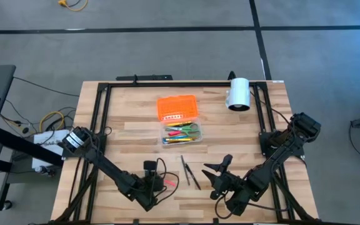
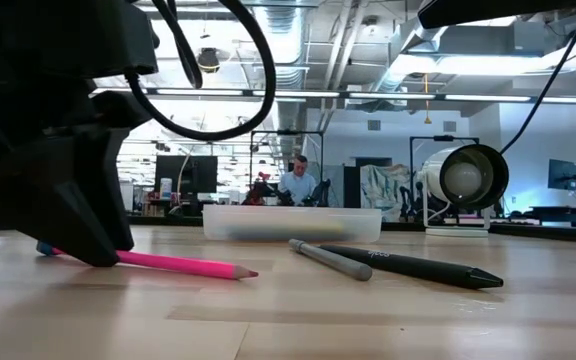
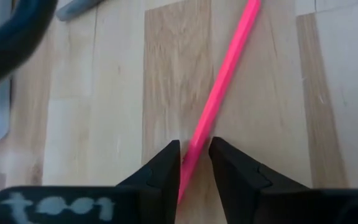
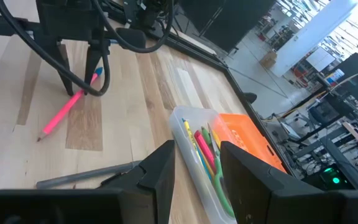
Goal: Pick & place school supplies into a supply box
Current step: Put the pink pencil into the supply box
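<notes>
The pale wooden plank table carries a clear rectangular supply box at its middle, filled with green, pink and yellow pens, its ridged orange lid just beyond. Near the front edge the left gripper straddles a slim pink pencil, fingers narrowly parted and touching neither side. The right gripper hovers empty, slightly apart, by a grey pen and black pen.

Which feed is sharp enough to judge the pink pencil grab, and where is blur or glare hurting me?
Left wrist view: pink pencil crisp between the left claw fingers. Low view: that claw is a dark silhouette against bright ceiling lights, pencil tip clear. Right wrist view: bright background, supply box readable.
</notes>
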